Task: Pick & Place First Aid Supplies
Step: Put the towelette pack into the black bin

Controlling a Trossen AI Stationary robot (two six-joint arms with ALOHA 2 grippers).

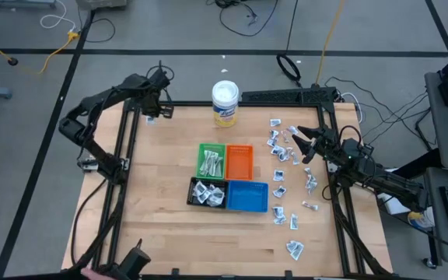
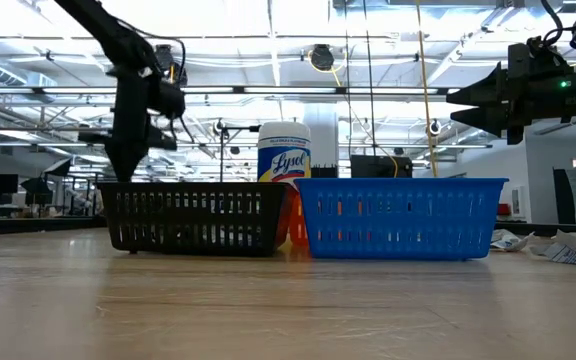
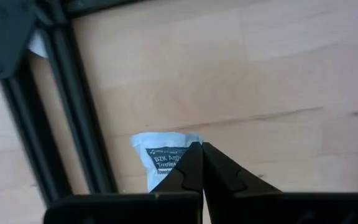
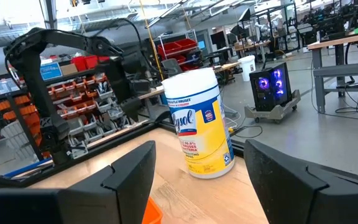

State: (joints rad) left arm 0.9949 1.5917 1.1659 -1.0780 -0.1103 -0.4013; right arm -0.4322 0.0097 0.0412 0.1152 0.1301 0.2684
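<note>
Left hand [image 3: 201,163] is pinched fully shut, holding a small white packet with dark print [image 3: 163,158] above the wooden table [image 3: 278,74]. Farther off, the right hand [image 1: 306,144] hangs wide open above scattered packets [image 1: 280,150].

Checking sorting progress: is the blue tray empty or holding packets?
Empty: the blue tray shows bare floor from above; the low view shows nothing inside.

left gripper [image 3: 202,163] jaws closed, right gripper [image 1: 300,145] jaws apart
</note>
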